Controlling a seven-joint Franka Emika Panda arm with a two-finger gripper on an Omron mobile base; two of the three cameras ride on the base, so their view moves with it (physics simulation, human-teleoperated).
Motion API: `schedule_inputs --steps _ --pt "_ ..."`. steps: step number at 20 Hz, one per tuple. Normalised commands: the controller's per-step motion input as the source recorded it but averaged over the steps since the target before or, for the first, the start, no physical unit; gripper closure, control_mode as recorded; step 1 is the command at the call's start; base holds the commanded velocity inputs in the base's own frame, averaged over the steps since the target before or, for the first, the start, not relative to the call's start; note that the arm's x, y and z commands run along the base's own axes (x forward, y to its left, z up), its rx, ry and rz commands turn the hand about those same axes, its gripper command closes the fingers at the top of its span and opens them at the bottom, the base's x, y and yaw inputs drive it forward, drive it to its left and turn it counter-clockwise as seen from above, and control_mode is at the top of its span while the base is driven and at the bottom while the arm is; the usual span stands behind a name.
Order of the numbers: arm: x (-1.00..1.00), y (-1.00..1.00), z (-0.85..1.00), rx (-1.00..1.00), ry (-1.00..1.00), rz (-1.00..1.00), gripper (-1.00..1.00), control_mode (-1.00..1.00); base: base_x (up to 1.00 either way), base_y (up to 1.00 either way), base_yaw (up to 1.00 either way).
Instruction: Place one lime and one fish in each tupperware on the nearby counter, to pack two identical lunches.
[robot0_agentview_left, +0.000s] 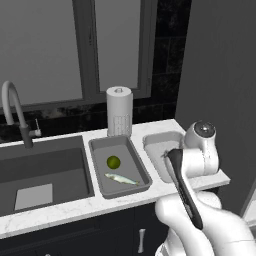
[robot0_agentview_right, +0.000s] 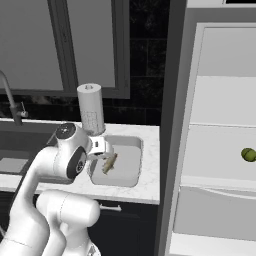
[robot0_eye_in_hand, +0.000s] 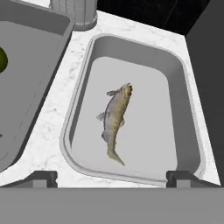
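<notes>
Two grey tupperware tubs stand side by side on the white counter (robot0_agentview_left: 60, 210). The left tupperware (robot0_agentview_left: 98, 170) holds a green lime (robot0_agentview_left: 113, 162) and a silvery fish (robot0_agentview_left: 121, 179). In the right tupperware (robot0_eye_in_hand: 186, 100) a brownish fish (robot0_eye_in_hand: 115, 122) lies alone on the floor of the tub. My gripper (robot0_eye_in_hand: 112, 177) hovers just above that tub's near rim, open, its tips far apart with nothing between them. From the right base view the hand (robot0_agentview_right: 101, 149) hangs over the same tub (robot0_agentview_right: 131, 172) beside the fish (robot0_agentview_right: 109, 163). Another lime (robot0_agentview_right: 248, 154) rests on a fridge shelf.
A dark sink basin (robot0_agentview_left: 40, 170) with a curved faucet (robot0_agentview_left: 12, 110) lies left of the tubs. A paper towel roll (robot0_agentview_left: 119, 111) stands behind them against the window wall. The open fridge (robot0_agentview_right: 220, 100) with pale shelves rises at the counter's right end.
</notes>
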Motion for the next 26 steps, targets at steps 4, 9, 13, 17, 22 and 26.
schedule_inputs --steps 4,9,13,17,22,26 --pt "-1.0 0.0 0.07 0.0 -0.09 0.0 -1.0 -1.0 0.0 0.0 0.0" --pt "-1.0 0.1 0.02 0.0 -0.11 0.0 -1.0 -1.0 0.0 0.0 0.0" --pt "-0.7 0.28 -0.18 0.0 -0.05 0.0 -1.0 1.0 -0.24 0.13 0.0" --pt "0.0 0.0 0.0 0.0 0.0 0.0 -1.0 1.0 -1.0 0.33 0.0" --pt "0.0 0.0 0.0 0.0 0.0 0.0 -1.0 1.0 -1.0 -0.41 -0.03" --pt "0.0 0.0 0.0 0.0 0.0 0.0 -1.0 1.0 -0.91 -1.0 -0.07"
